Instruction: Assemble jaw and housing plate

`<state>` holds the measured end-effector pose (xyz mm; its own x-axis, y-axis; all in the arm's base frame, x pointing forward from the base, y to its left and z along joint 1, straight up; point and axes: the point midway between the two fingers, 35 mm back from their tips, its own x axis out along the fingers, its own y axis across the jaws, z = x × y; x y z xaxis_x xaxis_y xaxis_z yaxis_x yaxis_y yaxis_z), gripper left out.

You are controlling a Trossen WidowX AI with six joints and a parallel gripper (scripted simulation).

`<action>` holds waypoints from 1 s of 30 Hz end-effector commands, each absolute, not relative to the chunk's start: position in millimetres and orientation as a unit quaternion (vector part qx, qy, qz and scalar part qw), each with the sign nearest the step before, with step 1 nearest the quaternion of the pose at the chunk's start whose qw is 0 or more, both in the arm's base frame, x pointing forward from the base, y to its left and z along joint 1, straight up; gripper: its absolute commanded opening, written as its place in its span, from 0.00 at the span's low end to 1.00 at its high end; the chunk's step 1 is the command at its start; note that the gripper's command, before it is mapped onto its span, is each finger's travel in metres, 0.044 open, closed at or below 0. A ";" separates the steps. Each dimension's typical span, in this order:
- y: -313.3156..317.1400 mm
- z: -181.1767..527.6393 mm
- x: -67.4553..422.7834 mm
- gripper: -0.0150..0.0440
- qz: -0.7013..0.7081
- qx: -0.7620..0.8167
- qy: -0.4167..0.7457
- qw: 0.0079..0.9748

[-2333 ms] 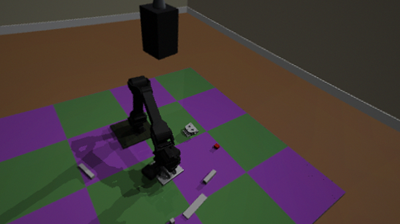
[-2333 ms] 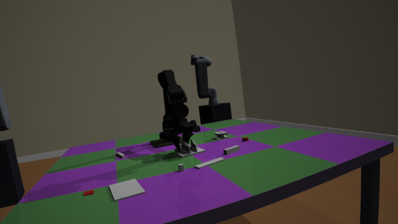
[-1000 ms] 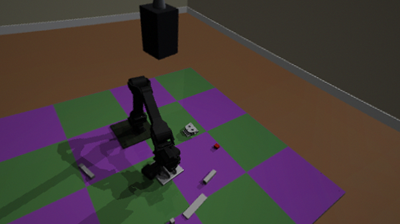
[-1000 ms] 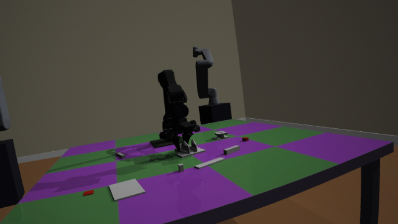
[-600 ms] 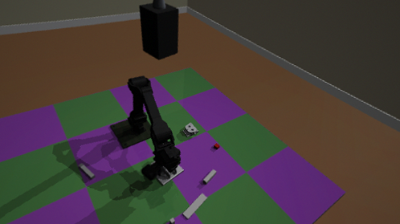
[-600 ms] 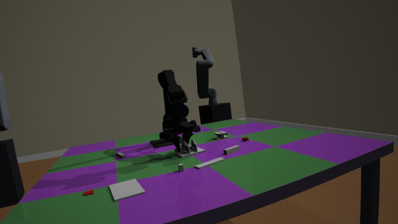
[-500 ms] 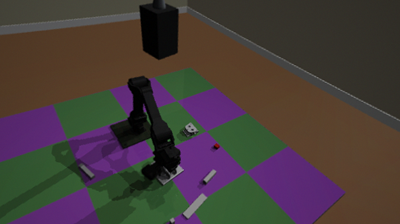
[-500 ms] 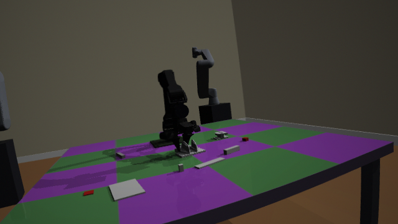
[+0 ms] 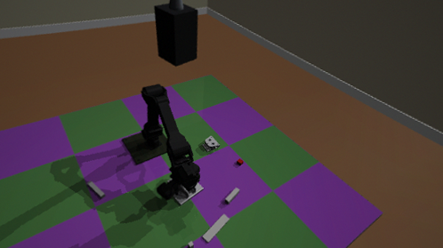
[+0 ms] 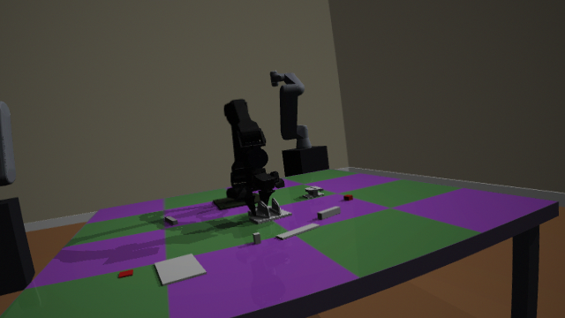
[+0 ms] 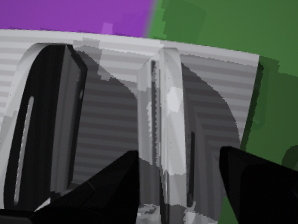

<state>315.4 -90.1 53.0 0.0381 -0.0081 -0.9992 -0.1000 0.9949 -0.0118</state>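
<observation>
A: From the top, where's the end effector [image 9: 180, 189] [image 10: 259, 208] [image 11: 180, 159]?
B: Over the white base [image 9: 198, 189] [image 10: 287, 215] [image 11: 250, 70]. The holey plate [image 9: 211, 142] [image 10: 314, 190], maybe the housing, is at one o'clock.
A: From outside?
B: That plate's at two o'clock. Looks light and stiff; grab its edges.
A: Up close?
B: Fingers part-way open, squeezing the near gear piece [image 9: 182, 192] [image 10: 263, 211] [image 11: 175, 100]. The other gear piece [image 10: 275, 207] [image 11: 45, 125] is at nine o'clock. Probably hard and slippery; hold it low.

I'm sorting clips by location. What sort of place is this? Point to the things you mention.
Probably a robotics lab or workshop: a black arm [image 9: 172, 134] [image 10: 247, 146] stands on a checkered table [image 9: 299, 227] [image 10: 419, 234], with another arm [image 10: 289, 106] on a black pedestal [image 10: 289, 164] behind.
</observation>
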 end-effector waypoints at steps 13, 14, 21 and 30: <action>-89.7 51.0 314.9 0.48 0.033 -0.039 0.693 0.719; -89.7 51.0 314.9 0.48 0.033 -0.039 0.693 0.719; -90.1 52.5 315.4 0.63 0.032 -0.039 0.693 0.719; -90.1 52.5 315.4 0.63 0.032 -0.039 0.693 0.719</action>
